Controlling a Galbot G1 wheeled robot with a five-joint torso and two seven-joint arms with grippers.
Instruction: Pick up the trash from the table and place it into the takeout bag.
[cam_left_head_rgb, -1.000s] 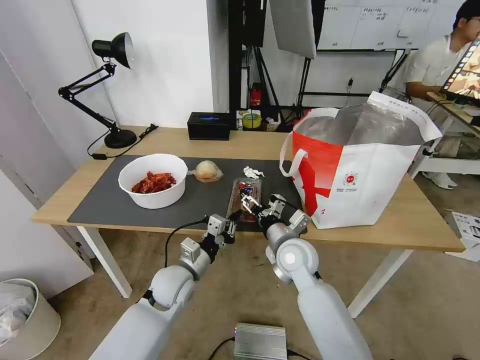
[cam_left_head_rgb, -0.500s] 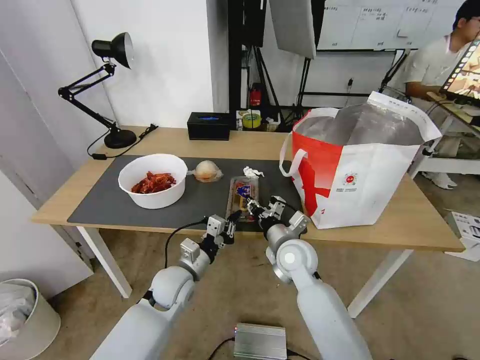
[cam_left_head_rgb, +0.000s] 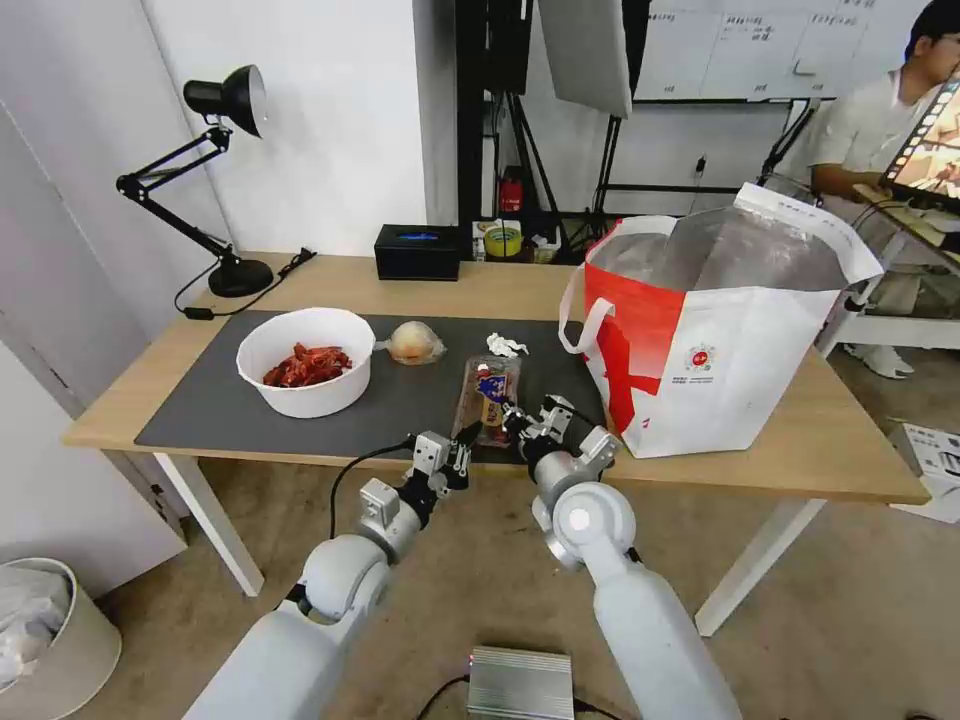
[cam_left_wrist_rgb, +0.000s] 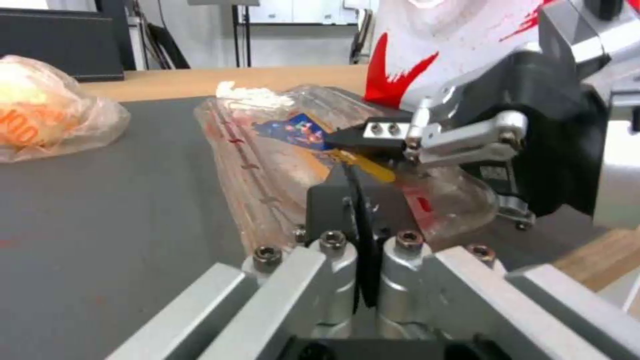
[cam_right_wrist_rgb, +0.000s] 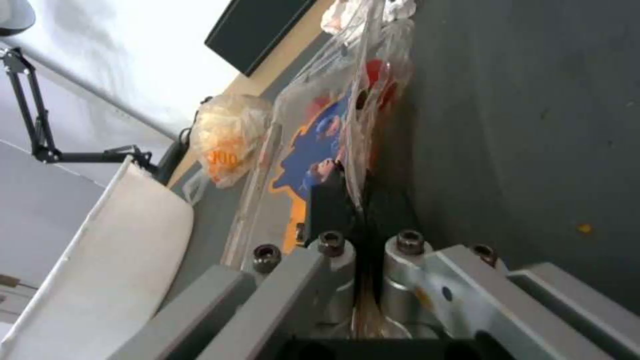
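Observation:
The clear clamshell tray (cam_left_head_rgb: 487, 392) with a blue and orange label lies on the table's dark mat (cam_left_head_rgb: 200, 410), a little left of the takeout bag (cam_left_head_rgb: 740, 370). My right gripper (cam_left_head_rgb: 515, 415) is shut on the tray's near right rim; the clear plastic (cam_right_wrist_rgb: 313, 140) runs in between its fingers (cam_right_wrist_rgb: 327, 200). My left gripper (cam_left_head_rgb: 470, 433) is shut at the tray's near end, and I cannot tell whether it touches the tray (cam_left_wrist_rgb: 267, 150). On the mat behind are the crumpled tissue (cam_left_head_rgb: 505, 346), the wrapped tan lump (cam_left_head_rgb: 415, 342) and the white bowl of red shells (cam_left_head_rgb: 305, 360).
The bag stands open on the light-wood table (cam_left_head_rgb: 860, 460) at the right, its loop handle (cam_left_head_rgb: 580, 320) close to the tray. A black box (cam_left_head_rgb: 418, 250) and a desk lamp (cam_left_head_rgb: 235, 270) sit along the far edge. A person sits behind the bag, away from the table.
My right gripper has shut on the rim. The left arm has stayed in place.

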